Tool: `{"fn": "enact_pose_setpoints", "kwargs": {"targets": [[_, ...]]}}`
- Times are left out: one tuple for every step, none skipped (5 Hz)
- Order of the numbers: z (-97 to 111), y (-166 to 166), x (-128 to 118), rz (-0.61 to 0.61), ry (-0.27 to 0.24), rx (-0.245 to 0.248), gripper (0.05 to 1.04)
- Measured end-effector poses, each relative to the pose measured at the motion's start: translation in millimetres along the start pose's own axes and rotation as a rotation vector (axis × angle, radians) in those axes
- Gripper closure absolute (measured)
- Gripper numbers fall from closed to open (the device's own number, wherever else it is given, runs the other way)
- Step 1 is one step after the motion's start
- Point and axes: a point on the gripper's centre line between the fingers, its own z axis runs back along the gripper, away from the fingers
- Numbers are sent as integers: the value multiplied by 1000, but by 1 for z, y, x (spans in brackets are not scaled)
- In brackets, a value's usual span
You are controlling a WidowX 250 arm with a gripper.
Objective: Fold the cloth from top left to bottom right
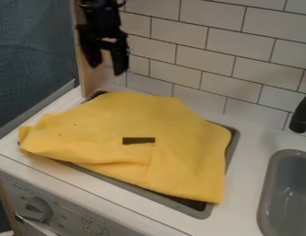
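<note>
My gripper (106,64) hangs at the upper left in front of the wooden post and wall tiles, its two fingers spread apart with nothing between them. Below it and to the right, a yellow cloth (161,124) lies spread over the recessed stove top, apart from the gripper. The cloth is wrinkled along its left and front left parts, and its lower right corner lies near the stove's front right corner. A small dark rectangle (138,140) shows near the cloth's middle.
Dark metal edging (234,145) of the stove top shows around the cloth. A grey sink (275,184) and black faucet (300,115) stand at the right. White tiles (208,44) rise behind, and a knob (37,209) is on the front panel.
</note>
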Motion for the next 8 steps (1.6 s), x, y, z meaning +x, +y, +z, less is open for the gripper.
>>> {"fn": "enact_pose_setpoints", "kwargs": {"targets": [[-17, 6, 15, -46, 32, -34, 84], [-34, 8, 25, -107, 54, -94, 84], [-51, 13, 22, -123, 107, -95, 84], [-60, 9, 21, -142, 132, -92, 84], [-66, -2, 21, -176, 150, -95, 84], [-72, -6, 18, -182, 172, -110, 84], [-77, -4, 21, -181, 191, -116, 147], [-78, -1, 20, -172, 202, -99, 453]]}}
